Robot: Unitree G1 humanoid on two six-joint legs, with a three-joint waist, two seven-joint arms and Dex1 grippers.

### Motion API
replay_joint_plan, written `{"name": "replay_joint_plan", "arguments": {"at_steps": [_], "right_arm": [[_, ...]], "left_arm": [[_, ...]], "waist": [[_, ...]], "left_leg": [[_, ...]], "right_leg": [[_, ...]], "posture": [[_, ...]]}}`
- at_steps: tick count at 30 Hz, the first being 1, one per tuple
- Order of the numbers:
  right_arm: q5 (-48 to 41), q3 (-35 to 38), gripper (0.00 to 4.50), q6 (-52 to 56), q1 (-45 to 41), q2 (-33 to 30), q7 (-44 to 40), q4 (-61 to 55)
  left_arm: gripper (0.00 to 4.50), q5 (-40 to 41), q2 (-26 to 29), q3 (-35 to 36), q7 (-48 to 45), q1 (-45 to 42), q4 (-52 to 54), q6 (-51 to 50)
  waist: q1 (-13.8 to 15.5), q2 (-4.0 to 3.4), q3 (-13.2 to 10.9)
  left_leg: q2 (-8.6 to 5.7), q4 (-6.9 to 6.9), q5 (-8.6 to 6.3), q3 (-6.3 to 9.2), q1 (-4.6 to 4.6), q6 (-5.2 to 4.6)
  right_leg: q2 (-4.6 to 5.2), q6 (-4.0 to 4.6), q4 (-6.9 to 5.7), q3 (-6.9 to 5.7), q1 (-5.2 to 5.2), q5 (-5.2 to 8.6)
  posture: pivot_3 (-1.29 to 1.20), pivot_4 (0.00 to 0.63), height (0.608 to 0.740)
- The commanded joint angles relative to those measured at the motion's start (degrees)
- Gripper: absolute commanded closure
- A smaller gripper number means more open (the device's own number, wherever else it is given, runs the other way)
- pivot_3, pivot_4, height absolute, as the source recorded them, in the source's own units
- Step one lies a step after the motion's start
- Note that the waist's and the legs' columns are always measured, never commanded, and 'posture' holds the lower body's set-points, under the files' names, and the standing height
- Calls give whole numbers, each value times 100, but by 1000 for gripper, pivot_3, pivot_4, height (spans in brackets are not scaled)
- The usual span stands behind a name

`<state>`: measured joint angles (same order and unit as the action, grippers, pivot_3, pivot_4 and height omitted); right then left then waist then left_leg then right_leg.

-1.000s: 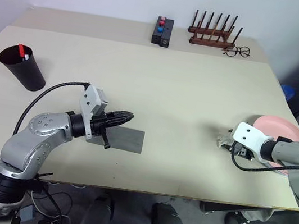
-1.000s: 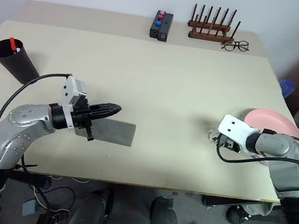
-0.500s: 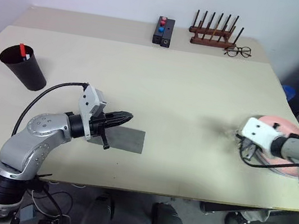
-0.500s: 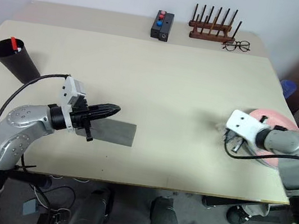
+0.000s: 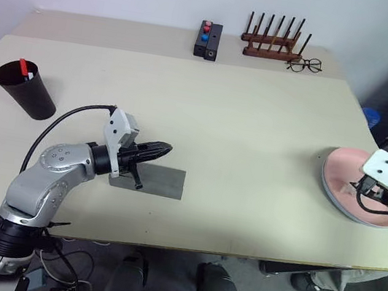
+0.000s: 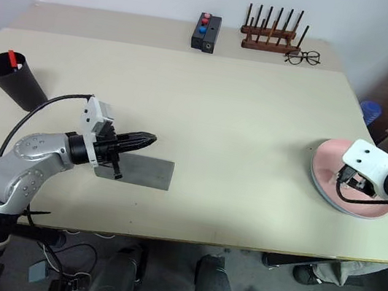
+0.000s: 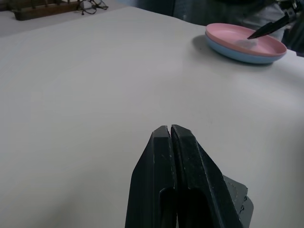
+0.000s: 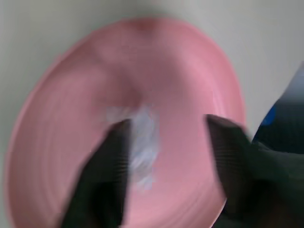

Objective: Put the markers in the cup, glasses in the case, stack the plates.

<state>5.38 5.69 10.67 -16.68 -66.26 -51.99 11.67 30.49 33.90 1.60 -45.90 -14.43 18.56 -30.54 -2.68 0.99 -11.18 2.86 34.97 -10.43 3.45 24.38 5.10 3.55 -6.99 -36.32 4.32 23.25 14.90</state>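
Pale scrap on pink plate blurred, not identifiable. Blue plate mostly covered by pink one. Case partly hidden behind left gripper. Markers largely concealed inside cup.

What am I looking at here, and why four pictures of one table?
A two-armed robot at a table. Two pictures come from its head, one from each wrist. Its left gripper is shut and empty, above a grey case. Its right gripper is open over a pink plate stacked on a blue plate, with a whitish scrap on the pink one. On the left, a dark cup holds markers. At the back: a button box, a wooden rack, wire eyeglasses.
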Motion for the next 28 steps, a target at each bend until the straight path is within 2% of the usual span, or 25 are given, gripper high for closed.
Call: {"name": "replay_joint_plan", "arguments": {"at_steps": [1, 7, 13, 21, 28], "right_arm": [[-84, 3, 1670, -203, -289, -6, -106, 7], [-798, -105, 1670, -235, -1373, 1113, -226, 304], [-1693, 27, 1670, 106, -2038, 2131, -395, 531], [-1720, -185, 1670, -133, -2213, 2422, -620, 1023], [-1690, -288, 1670, -229, -2362, 2542, -793, 1261]], "left_arm": [[4500, -71, 133, 307, 106, 78, 143, 131], [4500, -409, 352, 1097, 660, 492, 101, 347], [4500, -543, 490, 2514, 1013, 1702, 266, 488], [4500, -471, 278, 3184, 1245, 2729, 757, 511], [4500, -520, 64, 3227, 1440, 3009, 1001, 551]], "waist": [[12, 0, 0], [-35, 5, -1], [-50, 3, -5], [46, 9, -3], [8, 6, -4]], "left_leg": [[0, 0, 0, 0, 1, 0], [1, -1, 0, 0, -2, 0], [2, -14, -1, 1, 2, -1], [0, 0, -2, -1, 2, 1], [2, -11, -2, -2, 1, 1]], "right_leg": [[0, 0, 0, 0, 0, 0], [-1, 0, -1, 0, -1, -1], [-2, -5, 1, -1, 4, 2], [3, 6, 9, -2, -4, -1], [1, 7, 9, -2, 3, -2]], "posture": [[0, 150, 740], [0, 150, 740], [0, 150, 740], [0, 150, 740], [0, 150, 740]]}}
